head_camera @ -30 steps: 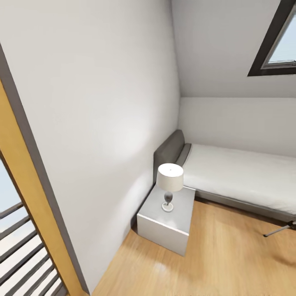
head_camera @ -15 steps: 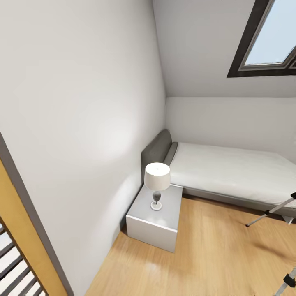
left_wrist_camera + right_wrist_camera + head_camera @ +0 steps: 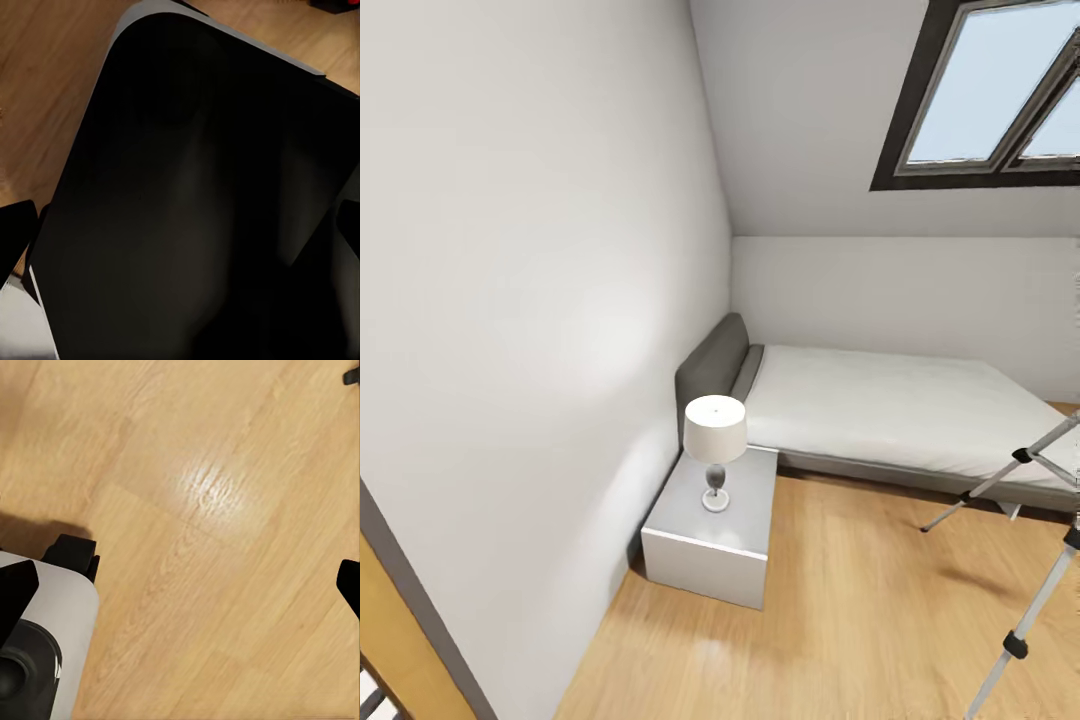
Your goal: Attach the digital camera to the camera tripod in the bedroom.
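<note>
At the head view's right edge: we saw the camera tripod (image 3: 1015,520), two thin silver legs with black joints, cut off by the frame; its head lay outside the picture, and one foot stood on the floor just beside the bed.
Bedroom corner: a low grey bed (image 3: 880,410) ran along the far white wall under the sloped ceiling, its padded headboard against the left wall.
Nightstand: a grey cube (image 3: 710,535) sat beside the bed against the left wall, and we counted one white-shaded lamp (image 3: 715,445) upright on its top.
Skylight: a dark-framed window (image 3: 990,95) was set in the slope at the upper right.
Left wrist view: a large dark rounded panel (image 3: 195,202) of the robot blocked nearly everything; wood floor showed past its edge, along with a small black-and-red scrap (image 3: 341,4) that we could not identify.
Left claw: dark fingertips (image 3: 16,229) showed at the frame edges, wide apart, with nothing gripped between them.
Right wrist view: bare wood floor (image 3: 202,510) with a bright glare patch, a grey-and-black part of the robot's base (image 3: 41,615), and a small black piece (image 3: 351,375) that we could not name.
Right claw: fingertips (image 3: 349,581) stood far apart at either side, holding nothing.
Open room: the floor (image 3: 840,610) between nightstand and tripod legs lay bare in the head view.
</note>
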